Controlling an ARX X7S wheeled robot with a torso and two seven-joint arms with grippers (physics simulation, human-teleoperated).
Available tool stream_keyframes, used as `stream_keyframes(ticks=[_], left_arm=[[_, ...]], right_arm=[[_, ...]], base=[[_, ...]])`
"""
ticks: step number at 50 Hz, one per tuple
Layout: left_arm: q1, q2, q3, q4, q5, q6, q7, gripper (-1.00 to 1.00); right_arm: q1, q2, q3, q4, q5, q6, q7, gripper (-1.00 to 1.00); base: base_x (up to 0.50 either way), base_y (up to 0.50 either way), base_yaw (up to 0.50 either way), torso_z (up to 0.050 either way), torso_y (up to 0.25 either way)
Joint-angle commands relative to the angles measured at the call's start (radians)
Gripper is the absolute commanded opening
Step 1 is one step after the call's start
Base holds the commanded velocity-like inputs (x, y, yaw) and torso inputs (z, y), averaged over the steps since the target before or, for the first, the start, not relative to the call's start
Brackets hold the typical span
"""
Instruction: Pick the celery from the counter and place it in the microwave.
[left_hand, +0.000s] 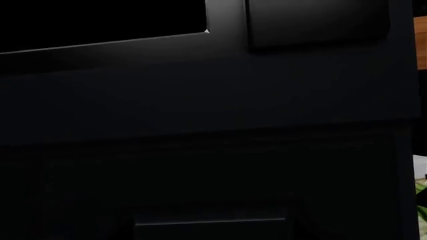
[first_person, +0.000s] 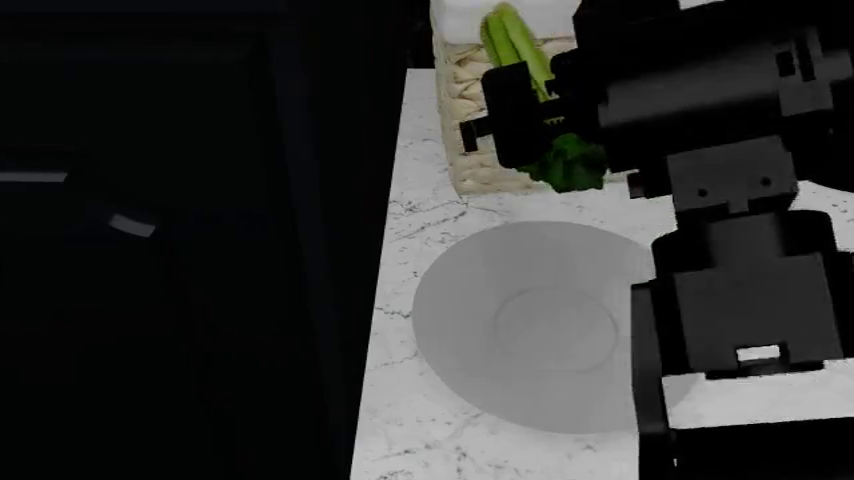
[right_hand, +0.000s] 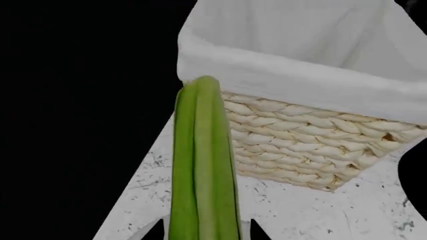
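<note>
My right gripper (first_person: 514, 115) is shut on the celery (first_person: 510, 42) and holds it above the counter (first_person: 424, 212). The light-green stalks point toward the basket and the dark leafy tuft (first_person: 571, 165) hangs below the fingers. In the right wrist view the stalks (right_hand: 203, 165) run out from between my right gripper's (right_hand: 205, 234) dark fingertips (right_hand: 152, 233), over the marble counter (right_hand: 300, 212). A dark appliance front (left_hand: 200, 100) fills the left wrist view, very close; it looks like the microwave. My left gripper is lost in the dark there.
A woven basket with a white liner (first_person: 470, 120) stands on the counter beyond the celery, also in the right wrist view (right_hand: 300, 135). A round grey plate (first_person: 534, 320) lies on the counter below my right arm. The dark mass (first_person: 187, 250) borders the counter's left edge.
</note>
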Motion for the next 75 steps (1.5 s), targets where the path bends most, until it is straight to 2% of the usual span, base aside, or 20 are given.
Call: stream_keyframes(ticks=[1, 6, 7, 10, 12, 15, 17, 22, 25, 30, 37, 45, 51, 60, 75], left_arm=[[-0.002, 0.008, -0.024, 0.0, -0.025, -0.008, 0.0, 1.0], [-0.002, 0.008, -0.027, 0.0, -0.028, -0.01, 0.0, 1.0], [-0.002, 0.01, -0.03, 0.0, -0.031, -0.011, 0.0, 1.0], [-0.002, 0.015, -0.037, 0.0, -0.039, -0.015, 0.0, 1.0], [-0.002, 0.019, -0.043, 0.0, -0.041, -0.019, 0.0, 1.0], [-0.002, 0.025, -0.038, 0.0, -0.041, -0.014, 0.0, 1.0], [-0.003, 0.023, -0.062, 0.0, -0.055, -0.029, 0.0, 1.0], [-0.003, 0.031, -0.117, 0.0, -0.106, -0.076, 0.0, 1.0], [-0.003, 0.036, -0.117, 0.0, -0.113, -0.067, 0.0, 1.0], [-0.003, 0.029, -0.087, 0.0, -0.09, -0.046, 0.0, 1.0], [-0.001, 0.022, -0.066, 0.0, -0.066, -0.03, 0.0, 1.0], [0.016, 0.033, -0.096, 0.0, -0.08, -0.039, 0.0, 1.0], [-0.001, 0.013, -0.032, 0.0, -0.032, -0.019, 0.0, 1.0], [-0.002, 0.014, -0.034, 0.0, -0.032, -0.021, 0.0, 1.0], [-0.002, 0.026, -0.068, 0.0, -0.063, -0.024, 0.0, 1.0]], right_arm=[[-0.091, 0.056, 0.155, -0.595, 0.038, 0.286, 0.053, -1.0], [-0.171, 0.073, 0.27, -0.876, 0.057, 0.429, 0.106, -1.0], [-0.179, 0.1, 0.282, -0.892, 0.161, 0.43, 0.182, -1.0], [-0.177, 0.226, 0.313, -0.923, 0.611, 0.43, 0.632, -1.0], [-0.204, 0.255, 0.331, -0.992, 0.86, 0.428, 0.76, -1.0], [-0.271, 0.277, 0.393, -1.076, 1.034, 0.427, 0.911, -1.0], [-0.288, 0.296, 0.382, -1.135, 1.08, 0.402, 0.938, -1.0], [-0.331, 0.317, 0.451, -1.237, 1.233, 0.406, 1.037, -1.0], [-0.352, 0.335, 0.528, -1.27, 1.4, 0.416, 1.17, -1.0], [-0.401, 0.375, 0.564, -1.322, 1.646, 0.368, 1.346, -1.0], [-0.428, 0.426, 0.57, -1.407, 1.797, 0.313, 1.42, -1.0], [-0.466, 0.488, 0.57, -1.484, 1.942, 0.209, 1.543, -1.0], [-0.495, 0.539, 0.564, -1.579, 2.078, 0.102, 1.644, -1.0], [-0.584, 0.497, 0.652, -1.642, 2.056, 0.057, 1.655, -1.0], [-0.604, 0.508, 0.68, -1.658, 2.072, 0.028, 1.65, -1.0]], base=[[0.0, 0.0, 0.0, 0.0, 0.01], [0.0, 0.0, 0.0, 0.0, 0.0], [0.0, 0.0, 0.0, 0.0, 0.0], [0.0, 0.0, 0.0, 0.0, 0.0], [0.0, 0.0, 0.0, 0.0, 0.0], [0.0, 0.0, 0.0, 0.0, 0.0], [0.0, 0.0, 0.0, 0.0, 0.0], [0.0, 0.0, 0.0, 0.0, 0.0], [0.0, 0.0, 0.0, 0.0, 0.0], [0.0, 0.0, 0.0, 0.0, 0.0], [0.0, 0.0, 0.0, 0.0, 0.0], [0.0, 0.0, 0.0, 0.0, 0.0], [0.0, 0.0, 0.0, 0.0, 0.0], [0.0, 0.0, 0.0, 0.0, 0.001], [0.0, 0.0, 0.0, 0.0, 0.0]])
